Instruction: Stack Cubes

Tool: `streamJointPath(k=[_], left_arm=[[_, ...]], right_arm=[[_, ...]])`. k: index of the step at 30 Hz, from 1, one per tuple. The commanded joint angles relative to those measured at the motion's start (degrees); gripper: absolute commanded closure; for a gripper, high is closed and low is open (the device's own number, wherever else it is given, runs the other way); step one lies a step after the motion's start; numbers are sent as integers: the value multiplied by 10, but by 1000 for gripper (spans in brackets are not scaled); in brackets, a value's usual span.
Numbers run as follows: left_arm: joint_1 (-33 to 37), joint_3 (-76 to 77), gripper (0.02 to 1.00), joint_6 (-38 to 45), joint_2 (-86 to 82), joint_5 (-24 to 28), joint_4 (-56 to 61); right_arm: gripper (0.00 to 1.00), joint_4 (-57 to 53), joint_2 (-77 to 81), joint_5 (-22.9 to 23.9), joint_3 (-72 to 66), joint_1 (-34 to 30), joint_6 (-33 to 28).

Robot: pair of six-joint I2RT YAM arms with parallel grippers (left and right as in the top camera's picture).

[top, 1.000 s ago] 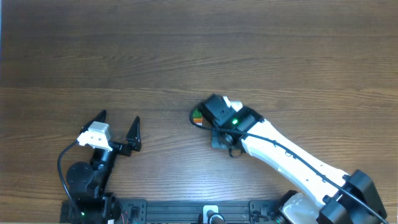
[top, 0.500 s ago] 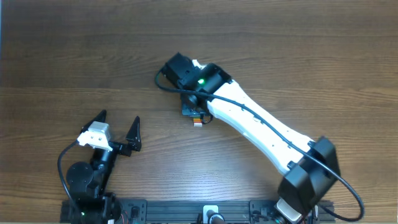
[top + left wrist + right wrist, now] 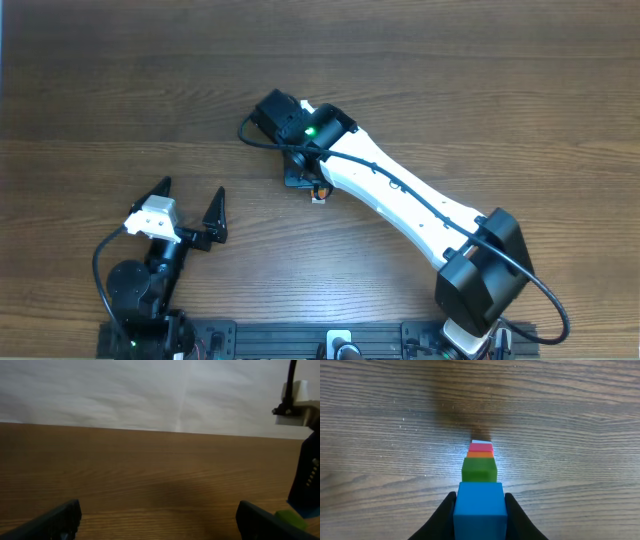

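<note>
"While the left gripper (image 3: 192,188) hangs close to its own base, how do its fingers (image 3: 218,208) stand?"

"Splayed wide, nothing between them, tips aimed away from the base over the table (image 3: 480,80)."

"And farther out?"

"The right arm (image 3: 400,200) stretches across to the table's middle. There the right gripper (image 3: 480,496) is clamped on the blue cube (image 3: 480,512), with one dark finger flat against each side face."

"Where does that cube sit?"

"At the head of the stack (image 3: 318,194). Beneath it comes the green cube (image 3: 479,470), then the orange cube (image 3: 480,454), the pink cube (image 3: 481,447) and last the white cube (image 3: 481,441), down on the wood."

"Which way does the stack run?"

"Upright — its long axis stands straight up from the table, and the gripper comes down along that same line, so the wrist camera sees the colours ranked one behind another, edges squared."

"Is blue resting on green?"

"They meet with no gap that I can see — whether blue's weight is on it, I cannot tell."

"Any markings?"

"Each face that shows is one plain colour."
</note>
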Motion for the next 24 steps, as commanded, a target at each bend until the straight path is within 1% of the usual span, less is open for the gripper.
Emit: streamJointPath(k=[1,14,24], left_arm=[[-2,-3,18,9,-2,7,1],[-2,-3,20,9,-2,7,1],[-2,-3,18,9,-2,8,1]], right_arm=[[969,6,16,1,14,2,8],[976,12,27,1,14,2,8],[954,12,31,1,13,2,8]])
